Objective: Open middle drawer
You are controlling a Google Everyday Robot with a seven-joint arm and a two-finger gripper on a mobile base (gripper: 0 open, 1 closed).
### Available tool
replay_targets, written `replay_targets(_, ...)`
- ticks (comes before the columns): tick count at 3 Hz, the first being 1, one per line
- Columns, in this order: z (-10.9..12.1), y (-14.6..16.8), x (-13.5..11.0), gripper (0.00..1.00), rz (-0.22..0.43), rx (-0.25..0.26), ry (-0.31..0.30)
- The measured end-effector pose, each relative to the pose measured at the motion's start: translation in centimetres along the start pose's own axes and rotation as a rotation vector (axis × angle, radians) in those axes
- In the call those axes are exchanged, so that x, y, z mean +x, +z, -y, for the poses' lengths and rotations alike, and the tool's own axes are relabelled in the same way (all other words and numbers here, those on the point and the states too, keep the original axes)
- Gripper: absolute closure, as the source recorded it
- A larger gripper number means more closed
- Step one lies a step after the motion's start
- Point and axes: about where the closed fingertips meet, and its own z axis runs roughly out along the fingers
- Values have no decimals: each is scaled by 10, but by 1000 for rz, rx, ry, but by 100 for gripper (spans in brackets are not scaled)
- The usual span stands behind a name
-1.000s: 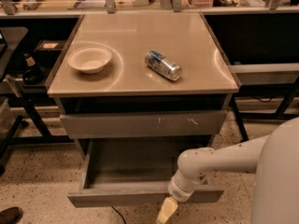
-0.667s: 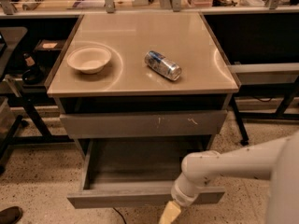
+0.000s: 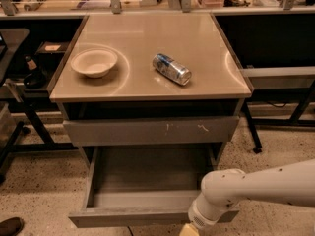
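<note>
Grey metal middle drawer point(image 3: 123, 217) pulled far out under the scratched drawer front point(image 3: 147, 131), gripper point(image 3: 188, 230) low at the bottom edge just before its front right part, grip state impossible to tell, white bowl point(image 3: 94, 62) and toppled can point(image 3: 171, 69) apart on the surface point(image 3: 147, 33) above.

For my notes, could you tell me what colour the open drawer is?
The middle drawer is plain grey, camera view; the gripper hangs at its front.

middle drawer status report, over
Gripper low at the drawer front's right end, at frame bottom. Middle drawer pulled out, grey tray showing. Bowl and can on the tabletop, out of the way.
</note>
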Motion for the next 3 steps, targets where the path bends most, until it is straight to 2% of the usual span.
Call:
replay_targets(1, 0, 0, -1, 0, -1, 0, 3)
replay_targets(2, -17, -8, 25, 0, -11, -4, 53)
replay_targets(3, -17, -8, 25, 0, -11, -4, 53)
